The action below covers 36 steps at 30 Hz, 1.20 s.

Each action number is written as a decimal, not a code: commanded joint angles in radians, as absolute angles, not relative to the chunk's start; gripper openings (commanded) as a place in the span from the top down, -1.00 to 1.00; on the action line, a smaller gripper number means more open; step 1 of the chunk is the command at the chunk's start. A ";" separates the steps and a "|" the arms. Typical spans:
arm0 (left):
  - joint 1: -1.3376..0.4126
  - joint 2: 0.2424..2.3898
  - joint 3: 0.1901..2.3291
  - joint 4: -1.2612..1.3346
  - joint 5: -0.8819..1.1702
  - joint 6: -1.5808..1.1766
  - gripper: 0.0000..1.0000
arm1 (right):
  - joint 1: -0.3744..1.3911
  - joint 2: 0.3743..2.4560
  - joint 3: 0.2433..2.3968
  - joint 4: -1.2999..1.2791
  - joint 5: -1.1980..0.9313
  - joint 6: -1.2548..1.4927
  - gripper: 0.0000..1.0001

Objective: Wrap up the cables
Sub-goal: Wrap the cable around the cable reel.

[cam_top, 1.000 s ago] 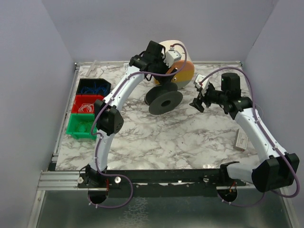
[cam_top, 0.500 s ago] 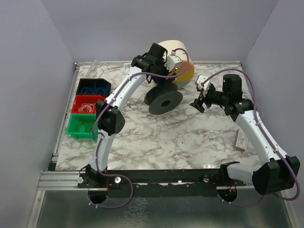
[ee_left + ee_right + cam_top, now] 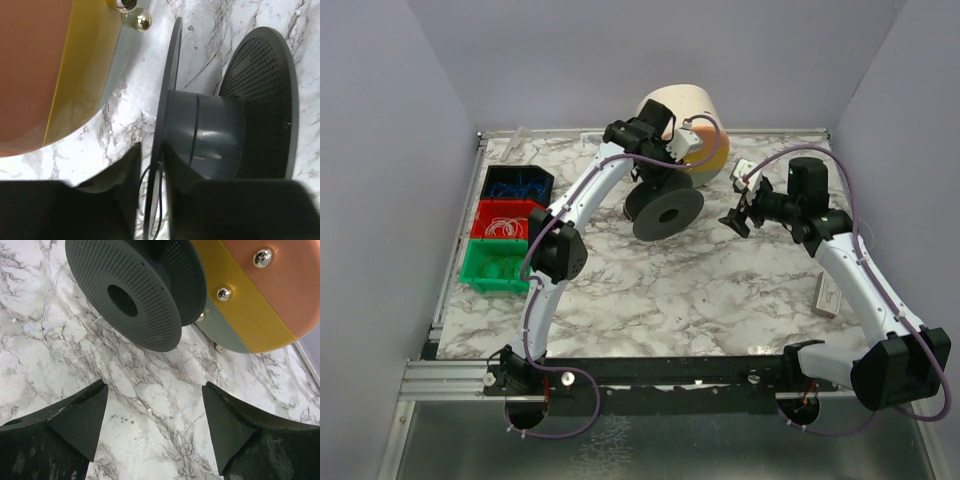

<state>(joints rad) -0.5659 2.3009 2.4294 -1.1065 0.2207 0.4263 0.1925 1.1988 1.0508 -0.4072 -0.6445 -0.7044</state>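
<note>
The dark grey spool (image 3: 666,210) stands on its edge at the table's middle back. My left gripper (image 3: 663,166) reaches down behind it. In the left wrist view its jaws straddle the spool's thin rear flange (image 3: 167,85). The right finger (image 3: 180,175) lies against the flange and hub, while a slit of marble shows beside the left finger (image 3: 125,172). A thin strand (image 3: 161,200) loops beside the flange between them. The cables (image 3: 52,337) lie as pale hair-thin loops on the marble, another cable loop (image 3: 200,371) near the spool. My right gripper (image 3: 738,215) (image 3: 155,412) hovers open and empty right of the spool.
A big cream and orange round object (image 3: 692,125) sits right behind the spool. Blue (image 3: 517,183), red (image 3: 502,220) and green (image 3: 492,266) bins line the left edge. A small white box (image 3: 828,297) lies at the right. Walls enclose three sides.
My left gripper has moved down a little behind the spool, and its jaws have narrowed from wide to close about the flange. The right arm has hardly moved.
</note>
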 commanded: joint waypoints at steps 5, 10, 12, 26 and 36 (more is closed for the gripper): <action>-0.574 2.294 2.517 -1.106 0.275 0.357 0.96 | 0.189 1.192 1.029 -0.379 -0.683 -0.700 -0.63; -0.563 2.163 2.453 -0.951 0.228 0.222 1.00 | 0.189 1.196 1.026 -0.376 -0.814 -0.722 -0.62; -0.557 2.093 2.407 -0.873 0.205 0.134 1.00 | 0.191 1.207 1.032 -0.375 -0.878 -0.719 -0.67; -0.546 1.736 2.222 -0.569 0.034 -0.051 1.00 | 0.401 1.371 1.030 -0.102 -0.852 -0.611 -0.68; -0.545 1.666 2.191 -0.539 -0.024 -0.114 1.00 | 0.591 1.578 1.181 -0.160 -0.876 -0.675 -0.71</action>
